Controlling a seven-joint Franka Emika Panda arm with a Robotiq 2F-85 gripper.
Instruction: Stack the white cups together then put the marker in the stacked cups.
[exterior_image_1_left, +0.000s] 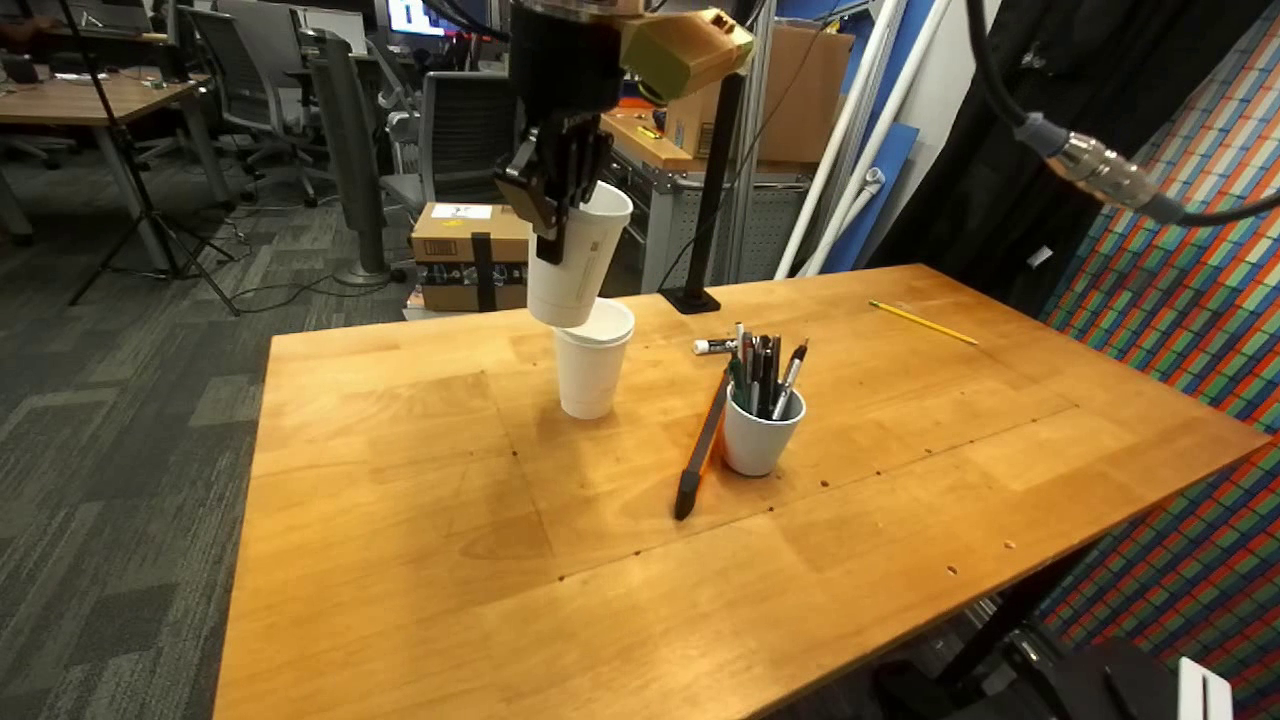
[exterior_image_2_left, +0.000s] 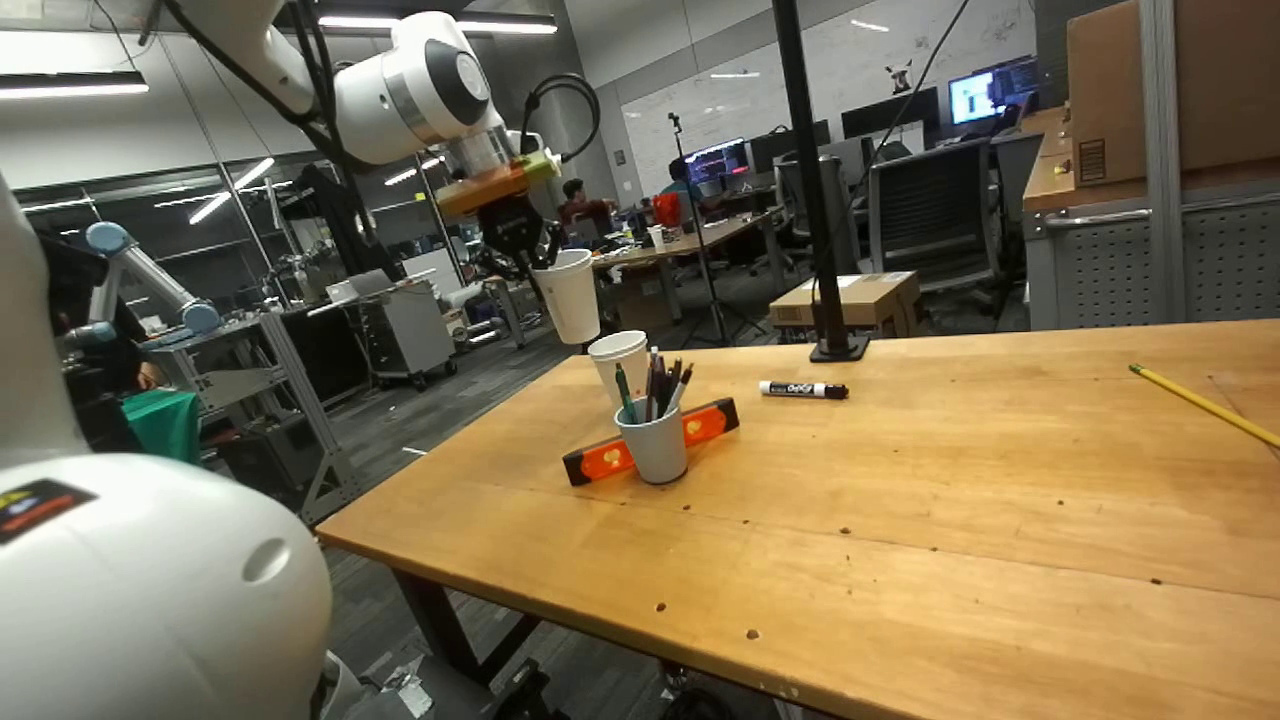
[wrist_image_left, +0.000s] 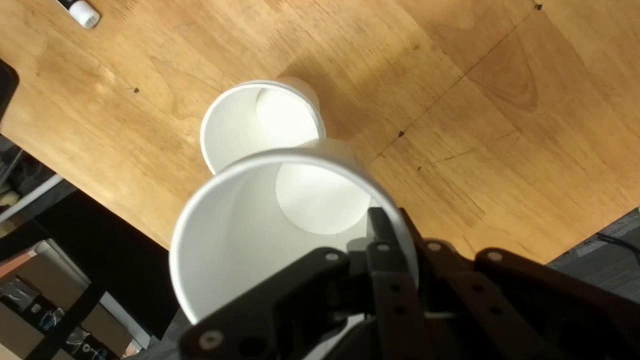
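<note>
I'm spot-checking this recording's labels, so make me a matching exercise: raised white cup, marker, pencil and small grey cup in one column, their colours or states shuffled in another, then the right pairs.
Column one:
1. raised white cup
2. marker
3. pencil
4. small grey cup

Column two:
A. yellow, lying on the table
B. upright, holding pens
C. pinched by the fingers, off the table
D. black and white, lying on its side

Pairs: 1-C; 2-D; 3-A; 4-B
</note>
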